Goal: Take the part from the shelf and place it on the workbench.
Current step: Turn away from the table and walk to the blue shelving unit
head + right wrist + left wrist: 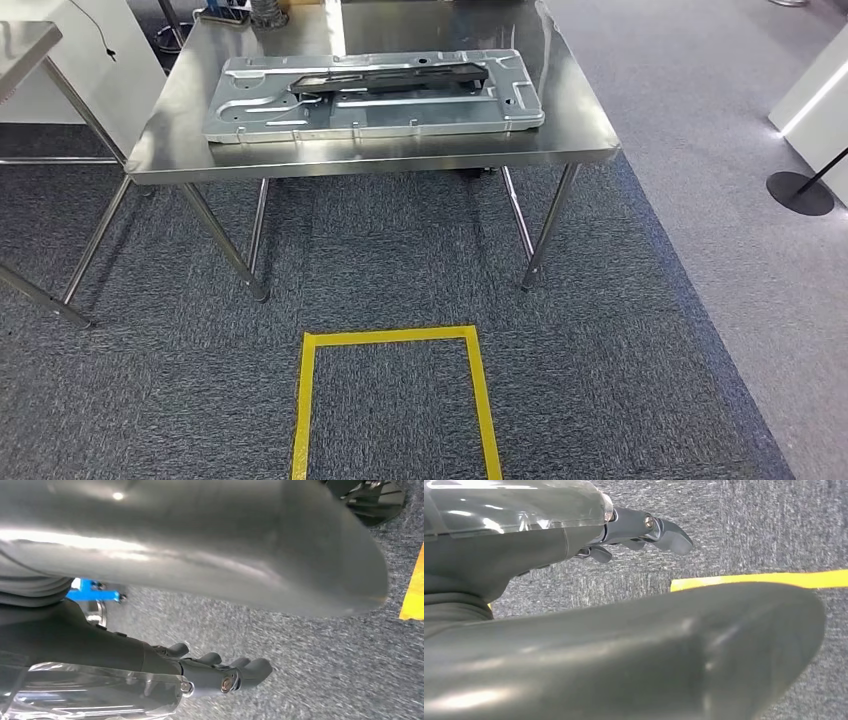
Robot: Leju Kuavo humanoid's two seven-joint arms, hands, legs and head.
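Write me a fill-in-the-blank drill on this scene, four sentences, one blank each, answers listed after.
1. The silver metal panel lies flat on the steel ____.
2. A long ____-coloured part rests on top of that panel.
3. The tape square on the carpet is ____ in colour.
4. The left hand and the right hand each hang over the grey ____, holding nothing.

Missing words: table; black; yellow; carpet
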